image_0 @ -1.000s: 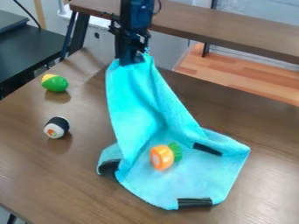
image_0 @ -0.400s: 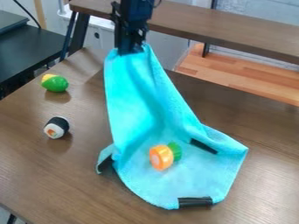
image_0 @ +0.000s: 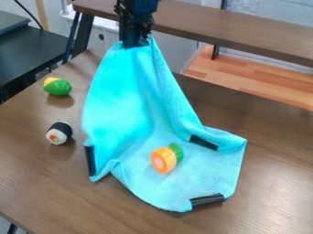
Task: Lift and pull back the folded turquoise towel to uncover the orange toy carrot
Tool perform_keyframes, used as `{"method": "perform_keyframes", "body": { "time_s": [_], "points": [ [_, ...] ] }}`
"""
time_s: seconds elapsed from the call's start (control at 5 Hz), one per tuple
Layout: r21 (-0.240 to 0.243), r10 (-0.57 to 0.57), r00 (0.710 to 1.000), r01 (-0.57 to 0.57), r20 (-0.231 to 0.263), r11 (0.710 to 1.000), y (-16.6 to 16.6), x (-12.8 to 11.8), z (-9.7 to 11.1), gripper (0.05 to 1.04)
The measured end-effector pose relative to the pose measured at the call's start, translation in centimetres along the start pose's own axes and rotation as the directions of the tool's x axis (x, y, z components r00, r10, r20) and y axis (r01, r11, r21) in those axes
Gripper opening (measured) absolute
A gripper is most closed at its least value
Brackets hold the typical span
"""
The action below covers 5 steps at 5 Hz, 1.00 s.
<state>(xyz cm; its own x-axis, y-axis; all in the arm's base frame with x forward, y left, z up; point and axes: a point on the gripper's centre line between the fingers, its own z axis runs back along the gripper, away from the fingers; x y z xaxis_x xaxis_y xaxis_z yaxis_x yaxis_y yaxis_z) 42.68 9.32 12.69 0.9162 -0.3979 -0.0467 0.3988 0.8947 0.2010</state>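
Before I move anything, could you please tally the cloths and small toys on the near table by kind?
Cloths: 1, the turquoise cloth, its top held by the gripper
Small toys: 3, the sushi roll, the green-and-yellow toy and the orange-and-green toy
Total: 4

Toy carrot on cloth; left of cloth, on table, sushi roll, toy fruit behind roll.

Arm: one black robot arm, entering at the top edge, slightly left of centre.
Gripper: black, two-fingered gripper, hanging upright beneath the arm, tips pointing down.
Grip: clamped in a pinch.
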Motion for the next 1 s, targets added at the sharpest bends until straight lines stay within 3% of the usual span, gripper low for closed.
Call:
{"method": "perform_keyframes", "body": {
  "time_s": [0.2, 0.4, 0.6, 0.8, 1.0],
  "points": [
    [0.033, -0.022, 1.000, 0.022, 0.012, 0.999, 0.5, 0.4, -0.3, 0.071],
    [0.058, -0.044, 0.999, 0.043, 0.010, 0.997, 0.7, 0.5, -1.6, 0.192],
    [0.084, -0.067, 0.998, 0.066, 0.001, 0.994, 0.8, 0.3, -2.7, 0.436],
    [0.087, -0.066, 0.998, 0.065, 0.008, 0.994, 1.1, 0.0, -3.7, 0.786],
    [0.081, -0.066, 0.998, 0.065, 0.008, 0.995, 1.2, -0.9, -5.7, 0.995]
  ]
}}
